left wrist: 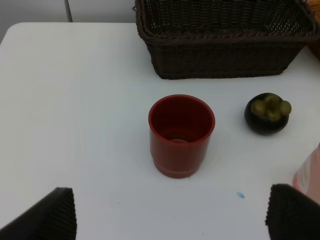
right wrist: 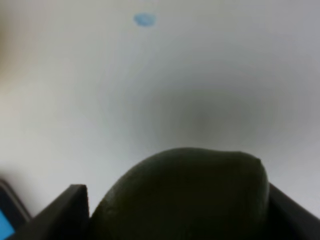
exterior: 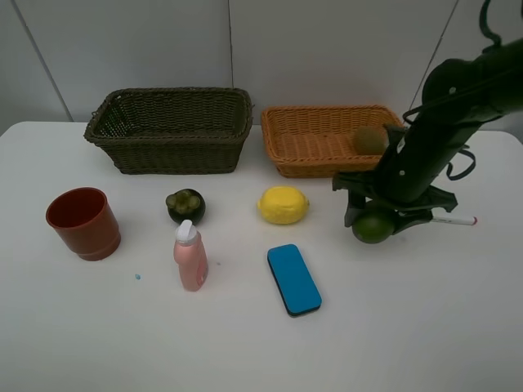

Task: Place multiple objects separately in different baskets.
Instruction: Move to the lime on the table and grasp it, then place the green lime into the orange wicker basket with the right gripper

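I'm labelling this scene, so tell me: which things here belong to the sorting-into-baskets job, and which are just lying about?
Part of the job: dark basket, orange basket, kiwi, lime, lemon, mangosteen, red cup, pink bottle, blue eraser, white marker.
Just lying about: only a small blue speck on the table.

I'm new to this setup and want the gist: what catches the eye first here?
The right pincer grips a green lime on the right, just before the orange basket where a kiwi lies. A red cup, mangosteen, pink bottle, lemon and blue eraser sit on the white table before the dark basket.
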`<state>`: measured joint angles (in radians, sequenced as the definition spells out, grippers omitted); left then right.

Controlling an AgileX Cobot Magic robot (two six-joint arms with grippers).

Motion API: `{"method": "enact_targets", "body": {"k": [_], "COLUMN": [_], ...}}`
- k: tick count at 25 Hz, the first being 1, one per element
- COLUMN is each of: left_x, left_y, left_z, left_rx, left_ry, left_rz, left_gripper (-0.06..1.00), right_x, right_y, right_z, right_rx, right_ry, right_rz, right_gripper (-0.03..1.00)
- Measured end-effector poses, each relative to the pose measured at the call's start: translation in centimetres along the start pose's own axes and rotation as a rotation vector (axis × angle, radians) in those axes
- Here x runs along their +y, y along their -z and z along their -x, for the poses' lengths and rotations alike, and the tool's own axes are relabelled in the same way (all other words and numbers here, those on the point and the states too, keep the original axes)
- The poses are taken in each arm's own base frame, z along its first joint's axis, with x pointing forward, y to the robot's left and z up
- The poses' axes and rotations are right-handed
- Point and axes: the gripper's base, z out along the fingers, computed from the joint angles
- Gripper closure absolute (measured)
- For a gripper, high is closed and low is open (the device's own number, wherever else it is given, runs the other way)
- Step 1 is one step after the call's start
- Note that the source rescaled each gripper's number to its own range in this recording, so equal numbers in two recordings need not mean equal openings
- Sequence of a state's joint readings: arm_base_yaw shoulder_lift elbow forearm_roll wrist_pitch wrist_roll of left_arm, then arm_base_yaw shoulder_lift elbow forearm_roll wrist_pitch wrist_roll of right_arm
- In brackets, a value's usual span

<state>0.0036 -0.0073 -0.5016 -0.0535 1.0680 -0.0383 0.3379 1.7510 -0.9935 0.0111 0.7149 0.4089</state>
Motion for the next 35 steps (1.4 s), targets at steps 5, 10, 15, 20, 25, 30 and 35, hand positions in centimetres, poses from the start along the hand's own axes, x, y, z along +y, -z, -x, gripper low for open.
{"method": "enact_targets", "body": {"k": [5, 10, 15, 20, 25, 30, 35], "left_x": [0.0, 0.0, 0.0, 0.0, 0.0, 0.0, 0.0], "left_y": [0.0, 0.0, 0.0, 0.0, 0.0, 0.0, 0.0], "left_z": [0.0, 0.0, 0.0, 0.0, 0.0, 0.0, 0.0], "left_rx": [0.0, 0.0, 0.0, 0.0, 0.0, 0.0, 0.0], "left_ry": [0.0, 0.0, 0.0, 0.0, 0.0, 0.0, 0.0], "left_rz": [0.0, 0.0, 0.0, 0.0, 0.0, 0.0, 0.0], "left_gripper": [-0.03, -0.03, -0.03, -0.03, -0.03, -0.03, -0.03], "right_x": [0.6, 1.4, 2.5, 3.8, 4.9, 4.9, 4.5], "right_y": [4.4, 8.3, 11.1, 9.8, 6.6, 1.7, -2.8], "right_z": [2.8, 5.9, 8.9, 12.0, 14.9, 16.5, 16.6], "right_rx": [-0.137, -0.279, -0.402, -0.427, -0.44, -0.398, -0.313], "right_ry": [0.063, 0.123, 0.194, 0.254, 0.282, 0.281, 0.275], "right_rz": [-0.014, -0.035, -0.03, -0.045, -0.065, -0.074, -0.088], "right_gripper": [0.32, 0.32, 0.32, 0.32, 0.32, 0.32, 0.32]}}
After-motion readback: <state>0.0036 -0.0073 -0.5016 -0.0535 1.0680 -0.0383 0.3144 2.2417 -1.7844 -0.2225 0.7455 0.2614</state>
